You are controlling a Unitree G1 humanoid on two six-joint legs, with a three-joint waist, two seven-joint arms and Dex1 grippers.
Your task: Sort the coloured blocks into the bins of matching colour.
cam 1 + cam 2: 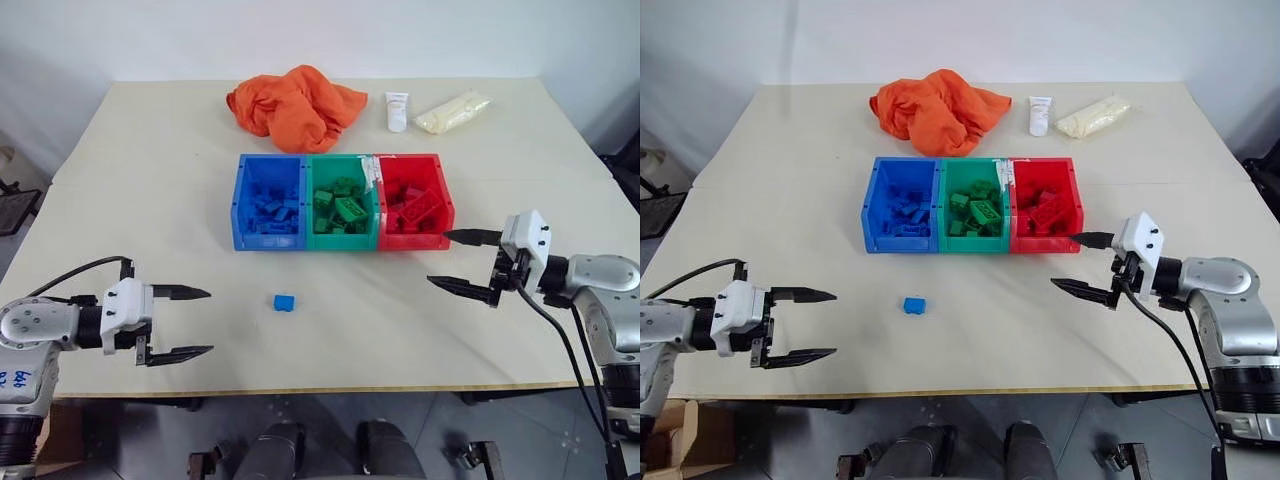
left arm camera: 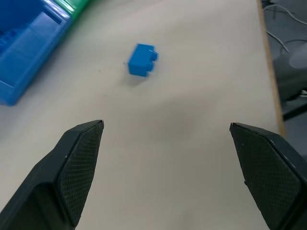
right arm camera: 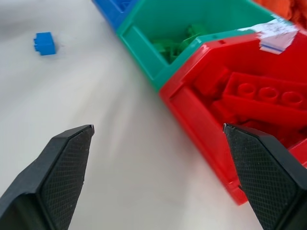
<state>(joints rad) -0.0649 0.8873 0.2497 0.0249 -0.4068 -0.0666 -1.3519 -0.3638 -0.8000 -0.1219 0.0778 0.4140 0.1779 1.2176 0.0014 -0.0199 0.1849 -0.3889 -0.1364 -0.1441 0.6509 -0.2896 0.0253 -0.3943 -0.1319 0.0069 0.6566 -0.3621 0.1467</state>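
Note:
One small blue block (image 1: 284, 302) lies alone on the table in front of the bins. The joined bins stand mid-table: blue bin (image 1: 241, 206), green bin (image 1: 340, 166), red bin (image 1: 444, 203), each with several blocks of its own colour inside. My left gripper (image 1: 190, 322) hovers open near the table's front left, to the left of the loose blue block (image 2: 142, 60), with nothing between its fingers. On the right, my other gripper (image 1: 466, 262) stands open and empty just off the red bin's front right corner (image 3: 201, 124).
At the back of the table lie an orange cloth (image 1: 296, 105), a white tube (image 1: 397, 110) and a pale yellow bag (image 1: 453, 110). The table's front edge (image 1: 320, 388) runs just below both grippers.

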